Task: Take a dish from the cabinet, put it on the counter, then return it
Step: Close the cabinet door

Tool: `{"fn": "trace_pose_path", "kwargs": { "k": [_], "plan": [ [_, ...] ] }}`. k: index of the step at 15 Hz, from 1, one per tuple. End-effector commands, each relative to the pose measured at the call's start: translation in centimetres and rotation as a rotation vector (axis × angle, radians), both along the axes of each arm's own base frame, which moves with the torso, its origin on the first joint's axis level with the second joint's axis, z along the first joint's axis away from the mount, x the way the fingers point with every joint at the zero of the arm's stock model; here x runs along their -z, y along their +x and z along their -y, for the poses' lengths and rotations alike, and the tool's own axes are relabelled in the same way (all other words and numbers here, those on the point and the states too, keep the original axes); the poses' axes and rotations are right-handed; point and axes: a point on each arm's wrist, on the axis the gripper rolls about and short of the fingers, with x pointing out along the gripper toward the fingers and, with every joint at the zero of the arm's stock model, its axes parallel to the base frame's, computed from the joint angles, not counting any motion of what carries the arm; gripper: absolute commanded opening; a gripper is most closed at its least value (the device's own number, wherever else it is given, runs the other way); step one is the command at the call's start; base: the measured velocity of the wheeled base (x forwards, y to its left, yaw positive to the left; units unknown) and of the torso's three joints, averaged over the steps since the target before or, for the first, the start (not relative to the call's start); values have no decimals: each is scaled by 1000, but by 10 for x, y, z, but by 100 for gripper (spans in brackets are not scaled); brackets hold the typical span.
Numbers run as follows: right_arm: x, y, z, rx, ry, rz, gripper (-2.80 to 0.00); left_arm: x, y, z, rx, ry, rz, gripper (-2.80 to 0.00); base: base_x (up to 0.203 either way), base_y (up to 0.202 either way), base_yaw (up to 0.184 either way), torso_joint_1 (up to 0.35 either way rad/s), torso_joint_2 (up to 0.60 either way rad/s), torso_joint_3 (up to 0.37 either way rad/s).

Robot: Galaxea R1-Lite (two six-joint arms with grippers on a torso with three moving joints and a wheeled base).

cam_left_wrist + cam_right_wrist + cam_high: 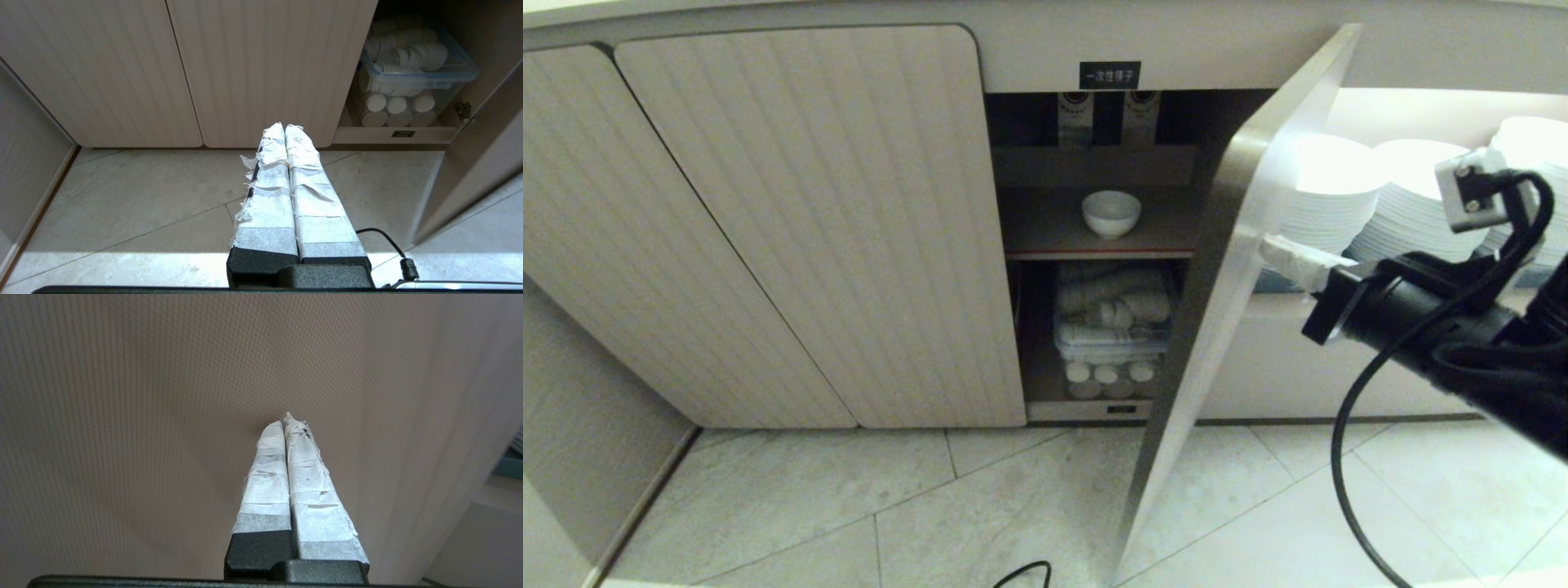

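Dish [1111, 212] sits upright on the red-edged shelf [1094, 249] inside the cabinet [833, 229], below the black label [1109, 75] and above a clear container [1112, 322] of white items. Right end effector [1278, 253], fingers pressed together and empty, has its taped tips against the outer face of the open cabinet door [1225, 269], with stacked white plates [1413, 204] behind it; left end effector [285, 128] is likewise closed and empty, hanging above the tiled floor [135, 204] before the shut doors
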Motion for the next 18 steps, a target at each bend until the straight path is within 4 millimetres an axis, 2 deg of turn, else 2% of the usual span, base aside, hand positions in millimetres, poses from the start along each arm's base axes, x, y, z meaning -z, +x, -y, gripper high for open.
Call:
{"fn": "trace_pose_path", "kwargs": {
  "k": [1, 9, 14, 18],
  "plan": [
    [8, 14, -11, -10, -20, -24, -280, 0, 0, 0, 0, -1, 1, -280, 0, 0, 0, 0, 0, 0],
    [0, 63, -42, 56, 9, 11, -280, 0, 0, 0, 0, 0, 0, -280, 0, 0, 0, 0, 0, 0],
    [1, 88, -59, 72, 21, 24, -280, 0, 0, 0, 0, -1, 2, -280, 0, 0, 0, 0, 0, 0],
    [3, 112, -81, 116, 46, 41, -280, 0, 0, 0, 0, -1, 1, -280, 0, 0, 0, 0, 0, 0]
  ]
}}
